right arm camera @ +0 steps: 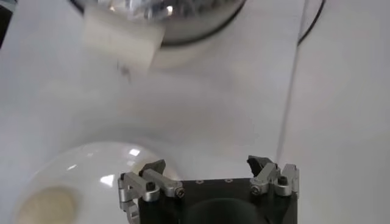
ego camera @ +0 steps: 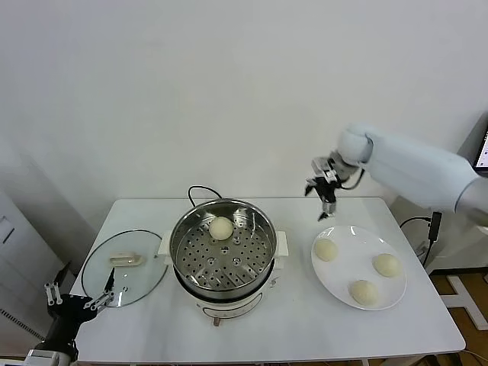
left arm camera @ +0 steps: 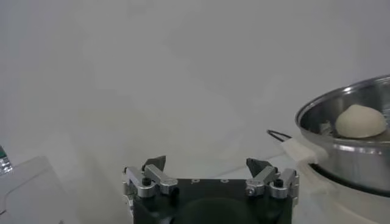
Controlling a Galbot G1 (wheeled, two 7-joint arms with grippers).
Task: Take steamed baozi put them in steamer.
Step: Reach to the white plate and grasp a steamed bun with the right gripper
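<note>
The steamer stands mid-table, a steel pot with a perforated tray, and one steamed baozi rests at the tray's far side. Three more baozi lie on the white plate to the right. My right gripper hangs open and empty above the plate's far edge, pointing down. Its wrist view shows the open right gripper, the plate and one baozi. My left gripper waits open at the table's near left corner. From the left gripper the steamer and its baozi are visible.
A round glass lid with a white handle lies flat left of the steamer, close to my left gripper. The steamer's black cord loops behind the pot. A white wall stands behind the table; another cable hangs off the right edge.
</note>
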